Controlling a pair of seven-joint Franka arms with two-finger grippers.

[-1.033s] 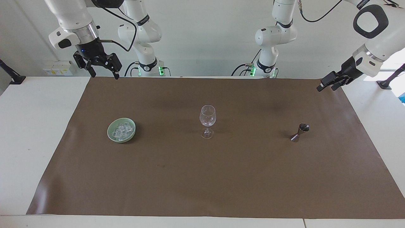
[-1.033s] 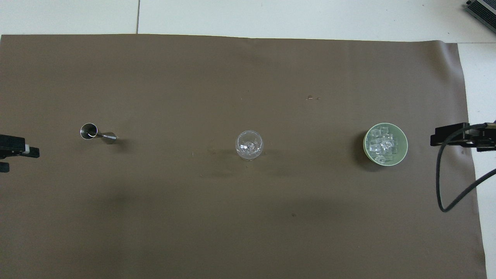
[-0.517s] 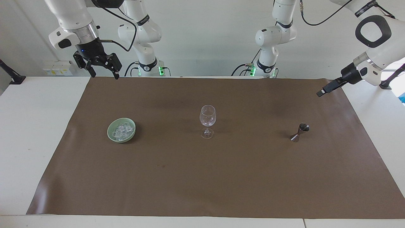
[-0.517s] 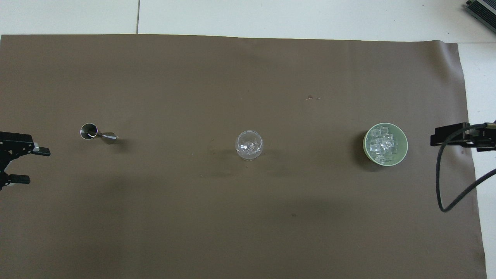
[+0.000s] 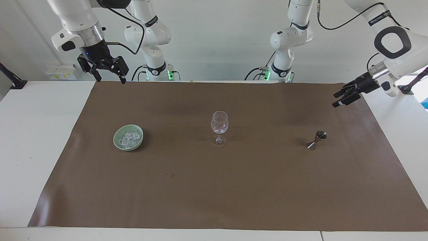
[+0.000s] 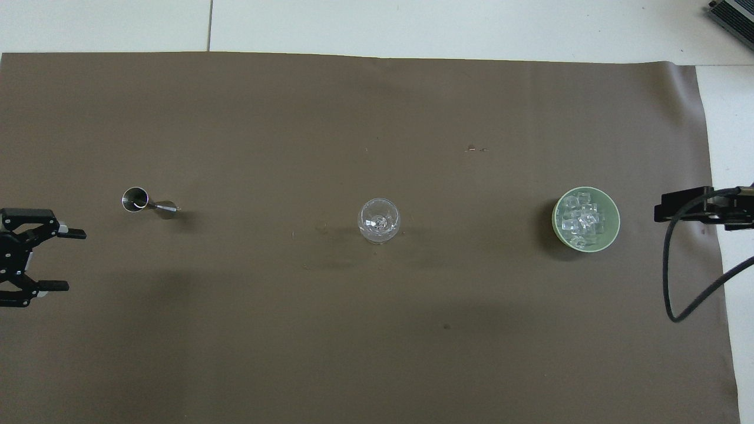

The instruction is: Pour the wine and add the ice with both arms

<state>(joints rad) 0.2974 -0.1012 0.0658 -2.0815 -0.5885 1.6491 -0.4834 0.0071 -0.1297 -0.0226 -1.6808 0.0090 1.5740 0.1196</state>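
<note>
Ice cubes glint in round green bowl beside clear stemmed glass.

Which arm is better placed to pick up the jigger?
Left, likely. The left gripper hangs open at the jigger's end of the mat, while the right gripper waits nearer the bowl of ice.

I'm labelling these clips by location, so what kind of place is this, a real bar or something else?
Most likely a robotics lab bench, not a bar. Two white arms are mounted at a plain white table covered by a brown mat, with only a stemmed glass, a bowl of ice and a metal jigger laid out.
</note>
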